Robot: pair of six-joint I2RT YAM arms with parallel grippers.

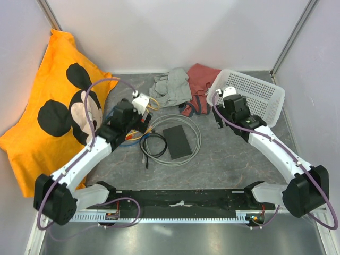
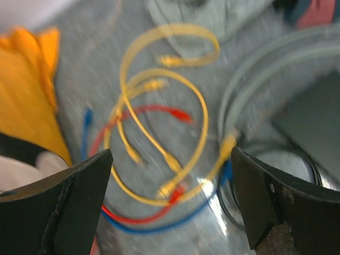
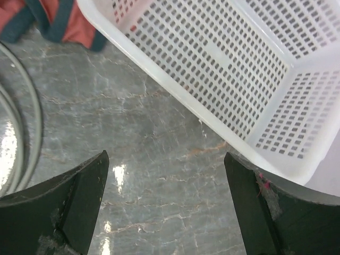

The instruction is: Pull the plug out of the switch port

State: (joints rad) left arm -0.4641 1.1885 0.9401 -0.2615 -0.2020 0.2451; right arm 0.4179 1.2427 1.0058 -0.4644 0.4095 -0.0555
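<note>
The flat matte-black box (image 1: 178,142) lies at the table's middle, ringed by a grey cable loop (image 1: 195,139). Its sockets and any plug in them do not show. In the left wrist view a corner of the box (image 2: 313,119) sits at the right edge. My left gripper (image 1: 142,123) is open and empty, left of the box, hovering over a blurred tangle of yellow, red and blue patch cables (image 2: 159,133); it also shows in its wrist view (image 2: 171,159). My right gripper (image 1: 218,121) is open and empty over bare table beside the basket, as its wrist view shows too (image 3: 166,156).
A white perforated basket (image 1: 260,95) stands at the back right, its wall (image 3: 175,95) close to the right fingers. Grey and red cloths (image 1: 183,87) lie at the back. A black cable coil (image 1: 154,144) lies left of the box. An orange pillow (image 1: 53,106) fills the left.
</note>
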